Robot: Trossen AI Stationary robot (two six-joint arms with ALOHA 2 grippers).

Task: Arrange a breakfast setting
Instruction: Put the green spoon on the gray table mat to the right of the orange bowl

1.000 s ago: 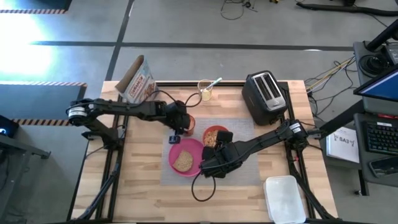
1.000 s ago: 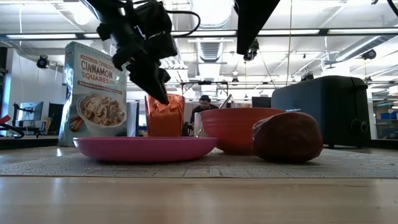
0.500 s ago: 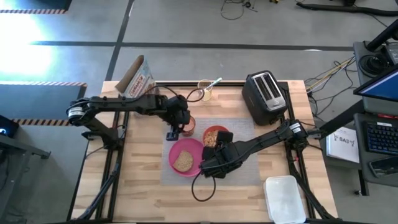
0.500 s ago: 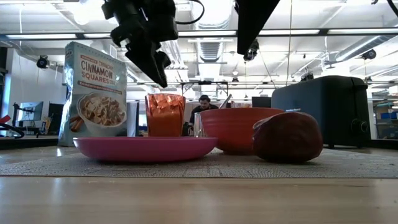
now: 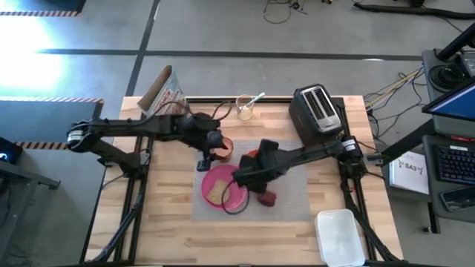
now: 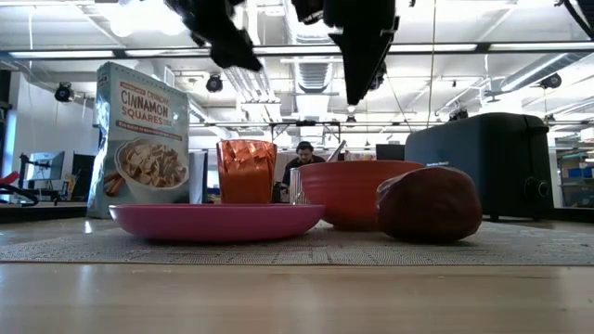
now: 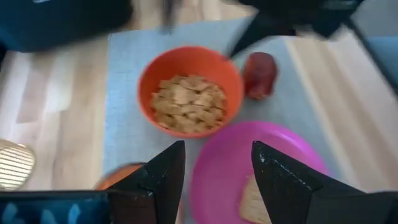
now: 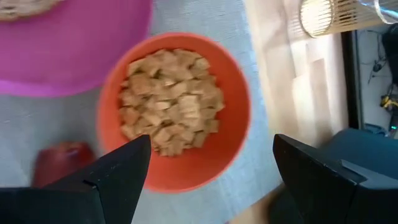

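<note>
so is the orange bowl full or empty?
Filled. Both wrist views show the orange-red bowl holding tan cereal squares that cover its bottom, sitting below the rim. It stands upright on the grey mat.

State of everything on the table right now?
orange-red bowl: full of cereal, on the mat
pink plate: holds toast
small orange cup: upright, released
red apple: resting on the mat
toaster: slots empty
left tool: open, empty
right tool: open, empty

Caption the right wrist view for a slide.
Open right gripper above the cereal-filled orange-red bowl, pink plate beside.
</note>
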